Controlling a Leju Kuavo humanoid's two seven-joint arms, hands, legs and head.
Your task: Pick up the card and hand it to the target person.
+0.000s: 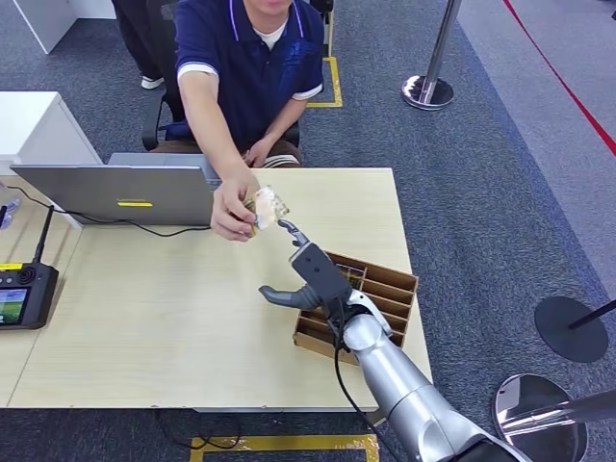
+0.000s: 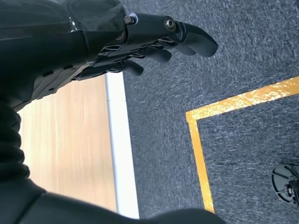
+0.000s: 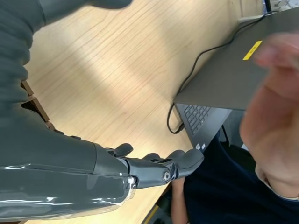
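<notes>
- The card is in the person's hand, held above the far middle of the wooden table, just beyond the fingertips of the robot's right hand.
- The right hand reaches out over the table from the near right, its fingers spread and extended, holding nothing; one finger points toward the card, and I cannot tell whether its tip touches it.
- In the right wrist view the same right hand shows straight fingers with nothing between them, and the person's hand is a blur close to the camera.
- The left hand hangs beside the near edge of the table, over grey carpet with a yellow tape line; its fingers are loosely extended and apart, with nothing in them.
- A brown divided box sits on the right part of the table, directly under the right arm's wrist.
- An open grey laptop stands at the far left of the table, its black cable trailing across the top toward the left edge.
- A black handheld controller with a screen lies at the left edge.
- The person in a dark blue polo shirt sits at the far side of the table, arm stretched forward.
</notes>
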